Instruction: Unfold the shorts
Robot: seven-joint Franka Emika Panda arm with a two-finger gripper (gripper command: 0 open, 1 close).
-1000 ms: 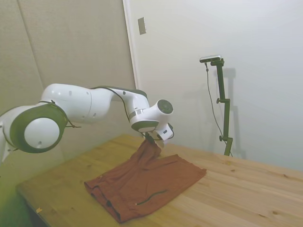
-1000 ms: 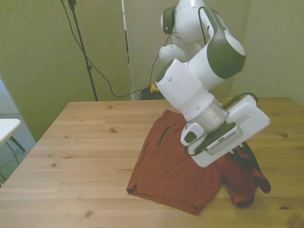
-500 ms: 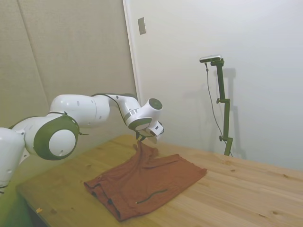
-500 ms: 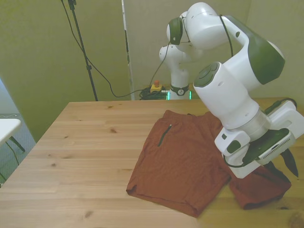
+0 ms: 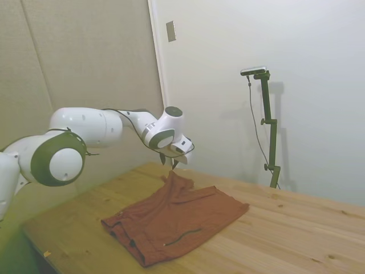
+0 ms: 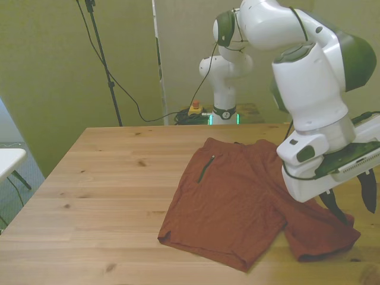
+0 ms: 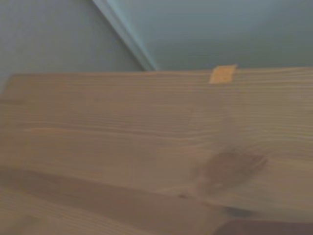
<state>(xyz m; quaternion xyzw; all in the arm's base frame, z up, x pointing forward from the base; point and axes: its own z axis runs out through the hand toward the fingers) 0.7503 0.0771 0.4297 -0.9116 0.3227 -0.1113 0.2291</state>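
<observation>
The rust-brown shorts lie spread on the wooden table, with the dark pocket slit facing up. In the side view the shorts are flat except for a small raised fold at the far corner. My gripper hangs just above the leg at the front view's right, open, with nothing between its fingers. In the side view the gripper is a little above that raised fold. The wrist view shows bare table wood and a sliver of dark red cloth.
A small orange mark sits on the table near its edge. Bare table wood shows below the shorts' hem. A white object stands off the table at the front view's left.
The gripper let go of the shorts' leg and moved toward the front view's right. The lifted leg dropped and now lies nearly flat.
</observation>
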